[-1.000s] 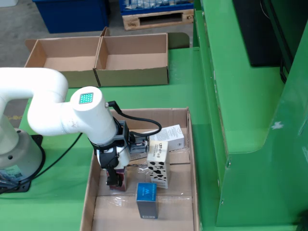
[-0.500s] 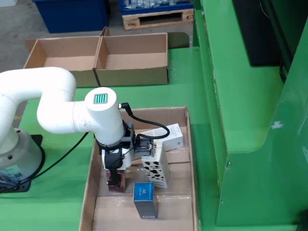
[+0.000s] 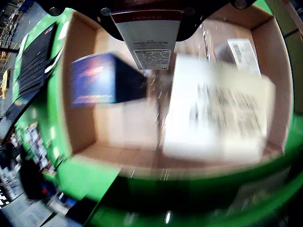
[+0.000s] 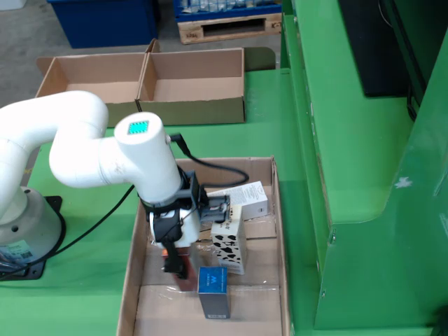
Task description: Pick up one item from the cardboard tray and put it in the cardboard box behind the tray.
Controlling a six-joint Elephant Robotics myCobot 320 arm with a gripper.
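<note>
While hanging over the cardboard tray (image 4: 276, 210) in the fixed view, gripper (image 4: 175, 269) seen low inside tray, w/ a dark-red item (image 4: 180, 267) at its tip. In wrist view, same item appears as red-topped white carton (image 3: 147, 35) at 12 o'clock, label side facing cam. Claw appears clamped on carton; finger contact itself hidden by the body. Blue box (image 4: 213, 290) just beside gripper at approx. 4 o'clock in fixed view; in wrist view blue box (image 3: 102, 78) at 9 o'clock, blurred. Black-and-white patterned carton (image 4: 229, 246) at 2 o'clock from gripper, white box (image 4: 245, 199) beyond it twd tray's far wall. Wrist view heavily motion-blurred; large white printed box (image 3: 218, 113) at 3 o'clock, text unreadable. Cardboard box (image 4: 192, 87), two compartments, at 12 o'clock behind tray, well apart from gripper.
</note>
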